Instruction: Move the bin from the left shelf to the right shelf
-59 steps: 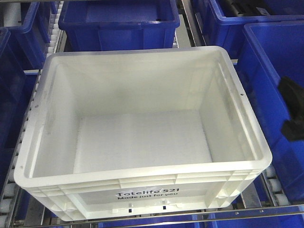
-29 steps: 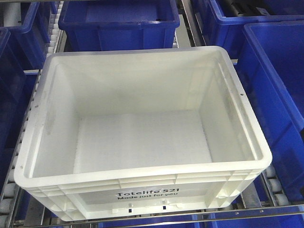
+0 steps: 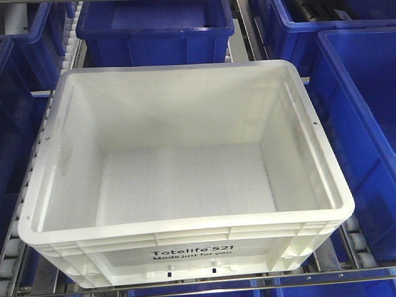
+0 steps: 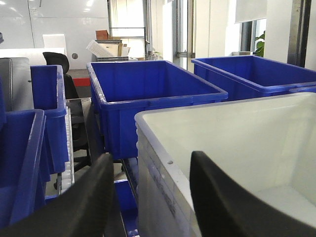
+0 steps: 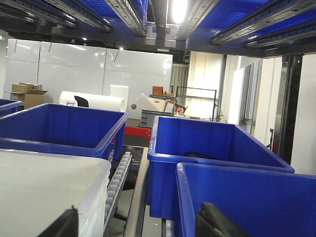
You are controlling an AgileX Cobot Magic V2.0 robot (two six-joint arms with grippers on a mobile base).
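Right now the bin (image 3: 185, 179) sits on the roller shelf (image 3: 352, 238), empty, its printed face toward the front camera, with dark blue totes (image 3: 154, 28) behind it and on either side. Neither of my arms shows in the front view.

From my left wrist I see my left gripper (image 4: 148, 197) with its jaws spread wide, one dark finger (image 4: 89, 202) outside the bin's left wall and the other over the rim (image 4: 168, 158), so the wall stands between them. Nothing is pinched yet, as far as I can tell.

My right gripper (image 5: 138, 224) shows only two finger tips at the bottom edge of its wrist view, set well apart and holding nothing. It hangs over the gap between the bin's right rim and the neighbouring blue tote (image 5: 247, 197).

I judge the bin light for its bulk, being empty, and fairly stiff thanks to the ribbed sides and thick rolled rim. The plastic looks smooth, so a pinch on a flat wall could slip. The rolled rim is my best hold: one gripper on the left rim, one on the right, roughly opposite each other so it lifts level and does not twist.
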